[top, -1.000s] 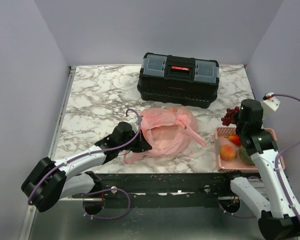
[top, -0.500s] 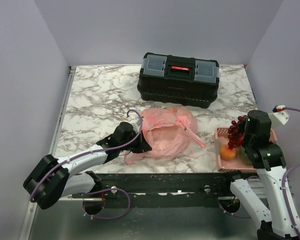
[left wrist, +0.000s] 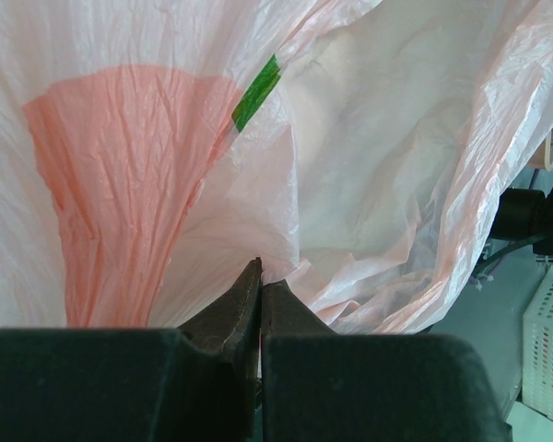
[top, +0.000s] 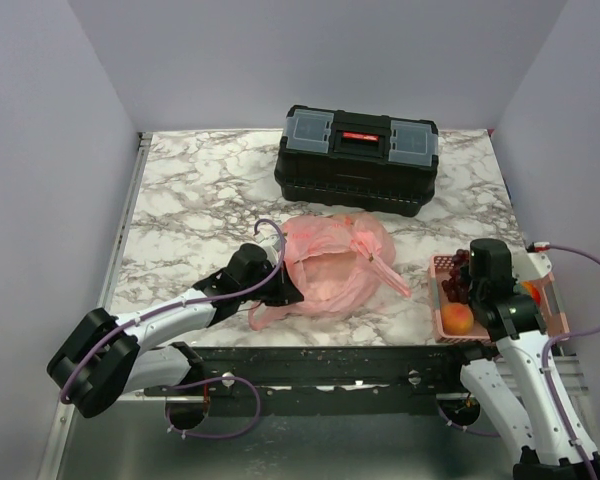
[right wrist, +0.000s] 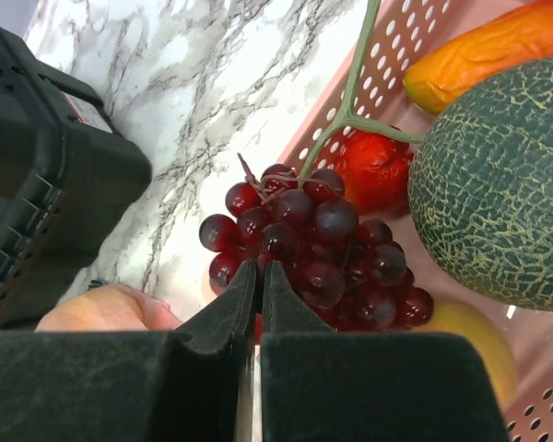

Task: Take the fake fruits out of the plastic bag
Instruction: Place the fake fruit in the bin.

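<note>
The pink plastic bag [top: 335, 265] lies crumpled at the table's middle front, its mouth facing up and to the front. My left gripper [top: 290, 290] is shut on the plastic bag's [left wrist: 166, 166] thin left edge, the film pinched between the tips [left wrist: 261, 276]. My right gripper [top: 467, 285] is low over the pink basket [top: 550, 300] and shut on the dark grape bunch [right wrist: 327, 249]. Beneath the grape bunch [top: 458, 282] in the basket [right wrist: 396, 46] are a red fruit [right wrist: 373, 170], a netted green melon [right wrist: 498, 184], an orange fruit [right wrist: 484, 51] and a peach [top: 457, 318]. What is inside the bag is hidden.
A black toolbox [top: 357, 158] stands at the back centre of the marble table, behind the bag. The toolbox [right wrist: 46, 175] also shows on the left of the right wrist view. The basket sits at the table's front right corner.
My right arm has swung down and toward the front, carrying the grape bunch from behind the basket into it. The left arm and the bag have stayed put.
</note>
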Available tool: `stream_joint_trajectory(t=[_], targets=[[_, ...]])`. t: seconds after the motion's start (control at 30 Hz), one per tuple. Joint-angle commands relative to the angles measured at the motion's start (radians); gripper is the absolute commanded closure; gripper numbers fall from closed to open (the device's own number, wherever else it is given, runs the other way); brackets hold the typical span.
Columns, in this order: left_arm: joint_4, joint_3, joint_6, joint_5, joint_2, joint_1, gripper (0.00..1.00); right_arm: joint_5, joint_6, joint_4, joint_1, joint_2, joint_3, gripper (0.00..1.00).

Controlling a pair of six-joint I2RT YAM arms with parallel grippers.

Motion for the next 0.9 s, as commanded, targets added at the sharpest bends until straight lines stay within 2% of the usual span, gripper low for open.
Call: stream_joint_trajectory(t=[0.0, 0.1, 0.17, 0.2, 0.57, 0.63, 0.67, 0.7, 0.87], targets=[[0.002, 0.014, 0.019, 0.014, -0.003, -0.003, 1.00, 0.039, 0.110, 0.011, -0.003, -0.015, -0.024, 0.95], [0.003, 0.015, 0.019, 0.015, -0.003, -0.003, 1.00, 0.040, 0.121, 0.005, -0.002, -0.004, -0.027, 0.89], [0.006, 0.014, 0.016, 0.014, -0.006, -0.003, 1.00, 0.036, 0.123, 0.000, -0.003, -0.011, -0.032, 0.77], [0.007, 0.013, 0.016, 0.012, -0.006, -0.003, 1.00, 0.034, 0.123, -0.007, -0.003, -0.020, -0.035, 0.76], [0.004, 0.020, 0.024, 0.012, 0.006, -0.003, 1.00, -0.093, 0.168, -0.144, -0.003, -0.119, 0.072, 0.77], [0.013, 0.021, 0.021, 0.014, 0.012, -0.003, 1.00, -0.110, 0.100, -0.100, -0.001, -0.125, 0.070, 0.75], [0.017, 0.022, 0.018, 0.018, 0.017, -0.002, 1.00, -0.123, 0.059, -0.061, -0.002, -0.121, 0.062, 0.68], [0.021, 0.024, 0.016, 0.021, 0.022, -0.002, 1.00, -0.175, -0.024, -0.003, -0.001, -0.112, 0.051, 0.62], [0.019, 0.026, 0.015, 0.031, 0.015, -0.002, 1.00, -0.532, -0.293, 0.232, -0.003, -0.004, 0.058, 0.55]])
